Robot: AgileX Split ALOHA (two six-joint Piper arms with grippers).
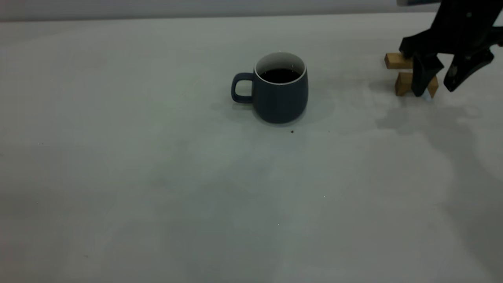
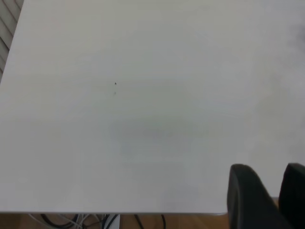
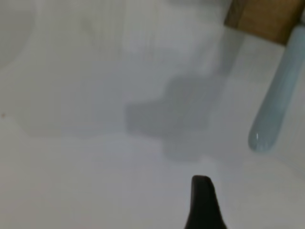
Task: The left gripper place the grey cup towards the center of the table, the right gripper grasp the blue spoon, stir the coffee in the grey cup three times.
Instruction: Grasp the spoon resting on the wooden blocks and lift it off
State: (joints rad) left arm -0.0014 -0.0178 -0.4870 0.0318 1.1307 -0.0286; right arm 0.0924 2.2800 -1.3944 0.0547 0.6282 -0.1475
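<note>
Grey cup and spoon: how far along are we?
Done: the grey cup stands upright near the table centre, coffee inside, no hand on it. In hand: the right hand is open, low over the two wooden blocks where the blue spoon lies, not yet gripped. Left: grasp and three stirs. The left hand sits away at the table edge.

Blue spoon (image 3: pixel 275 100) cut off by the frame edge, bowl unseen; hidden in the exterior view behind right gripper (image 1: pixel 442 84), itself cropped at the top.
</note>
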